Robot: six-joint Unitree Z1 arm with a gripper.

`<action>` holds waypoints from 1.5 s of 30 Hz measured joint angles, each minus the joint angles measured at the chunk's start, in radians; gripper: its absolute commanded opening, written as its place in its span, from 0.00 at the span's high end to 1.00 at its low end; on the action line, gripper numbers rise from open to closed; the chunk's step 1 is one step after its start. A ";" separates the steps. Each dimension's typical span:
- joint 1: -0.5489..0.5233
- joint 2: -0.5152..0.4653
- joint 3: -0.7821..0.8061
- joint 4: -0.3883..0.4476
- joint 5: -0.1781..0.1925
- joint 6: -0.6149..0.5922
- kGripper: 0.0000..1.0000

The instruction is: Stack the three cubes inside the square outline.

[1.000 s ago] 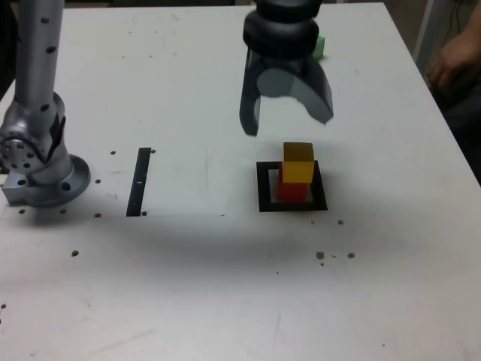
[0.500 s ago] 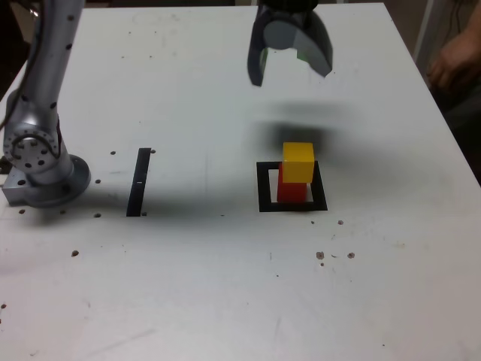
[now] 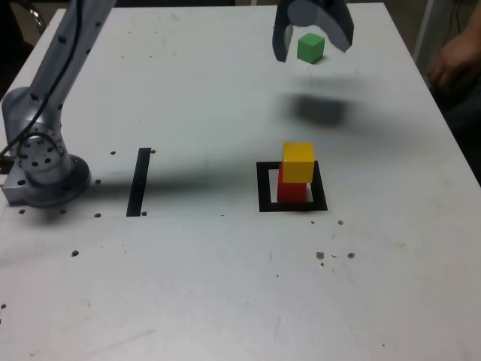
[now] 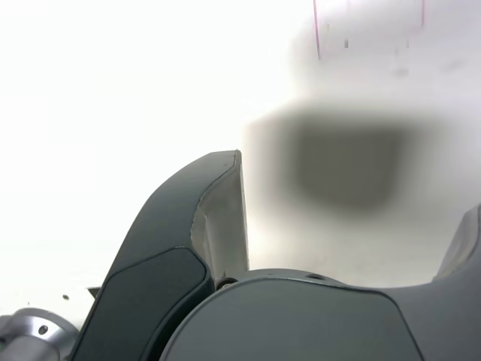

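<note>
Three small matte cubes of equal size sit on the white surface [image 3: 225, 301]. The red cube [image 3: 289, 188] stands inside the square outline [image 3: 263, 188], a thick black border with a white centre. The yellow cube [image 3: 298, 163] rests on top of it, a little off towards the exterior view's right and turned slightly, so its edges do not line up with those of the red one. The stack's long axis is upright. The green cube [image 3: 310, 48] lies alone near the far edge of the surface, well apart from the outline, flat on one face with a corner edge turned towards the camera.

The tool [image 3: 313, 41] hangs over the surface between the stack and the green cube with its two dark jaws spread wide and pointing down, one on each side of the cube in the exterior view; nothing is gripped. Its blurred shadow [image 3: 319, 109] falls on the surface between the green cube and the stack. In the wrist view one dark jaw and the tool's body fill the lower part, with the same soft shadow [image 4: 346, 162] beyond; the cubes cannot be made out there.

A thin black strip [image 3: 140, 181] lies flat on the exterior view's left, beside the arm's silver base [image 3: 41, 169]. Small dark specks dot the surface. A person's hand [image 3: 455, 53] shows at the right edge, off the surface. Nothing stands between the green cube and the stack.
</note>
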 measured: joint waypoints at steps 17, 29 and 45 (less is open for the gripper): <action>0.117 0.095 -0.182 -0.002 0.046 0.215 0.00; 0.186 0.204 -0.322 0.001 0.066 0.417 0.01; 0.203 0.240 -0.394 -0.032 0.100 0.646 0.01</action>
